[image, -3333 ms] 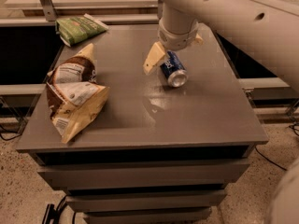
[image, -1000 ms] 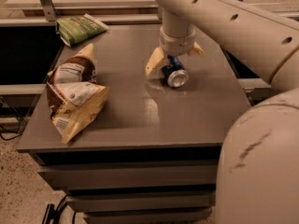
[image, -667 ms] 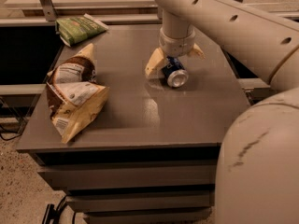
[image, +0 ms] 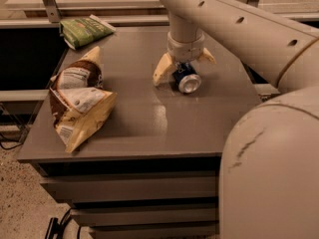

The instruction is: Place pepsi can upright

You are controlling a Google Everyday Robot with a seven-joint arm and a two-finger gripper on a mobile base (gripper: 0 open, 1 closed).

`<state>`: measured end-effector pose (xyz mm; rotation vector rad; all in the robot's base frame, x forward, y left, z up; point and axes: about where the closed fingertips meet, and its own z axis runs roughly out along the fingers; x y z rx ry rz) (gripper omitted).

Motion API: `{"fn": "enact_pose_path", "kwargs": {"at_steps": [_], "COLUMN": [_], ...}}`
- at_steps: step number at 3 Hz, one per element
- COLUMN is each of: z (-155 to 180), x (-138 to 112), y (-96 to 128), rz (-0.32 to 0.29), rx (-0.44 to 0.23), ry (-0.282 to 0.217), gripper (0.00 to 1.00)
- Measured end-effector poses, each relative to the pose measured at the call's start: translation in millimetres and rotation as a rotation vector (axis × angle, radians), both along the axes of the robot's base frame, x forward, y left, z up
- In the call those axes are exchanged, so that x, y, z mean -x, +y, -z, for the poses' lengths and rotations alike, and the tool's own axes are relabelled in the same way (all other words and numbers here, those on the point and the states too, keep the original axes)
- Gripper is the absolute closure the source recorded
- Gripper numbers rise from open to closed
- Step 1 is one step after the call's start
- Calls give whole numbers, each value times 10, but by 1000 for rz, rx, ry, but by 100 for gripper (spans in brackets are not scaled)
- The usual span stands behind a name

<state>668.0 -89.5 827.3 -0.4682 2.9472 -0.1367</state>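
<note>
pepsi can (image: 185, 79) lying on its side on the grey worktop (image: 149, 118) (silver end toward the camera), gripper (image: 184, 69) lowered over it, jaws spread wide either side, not closed on it, brown snack bag (image: 75, 103) at left, green bag (image: 85, 30) at the far corner

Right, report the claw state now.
The claw: open, down at the table, its fingers either side of the pepsi can, which lies on its side, not gripped.
</note>
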Motion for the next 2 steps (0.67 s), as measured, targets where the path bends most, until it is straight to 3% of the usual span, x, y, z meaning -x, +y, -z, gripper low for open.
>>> {"fn": "enact_pose_path", "kwargs": {"at_steps": [1, 2], "z": [21, 33], "x": [-11, -25], "y": [19, 26], "rz": [1, 3], "rx": [0, -9], "ry": [7, 10], "gripper": [0, 17]}}
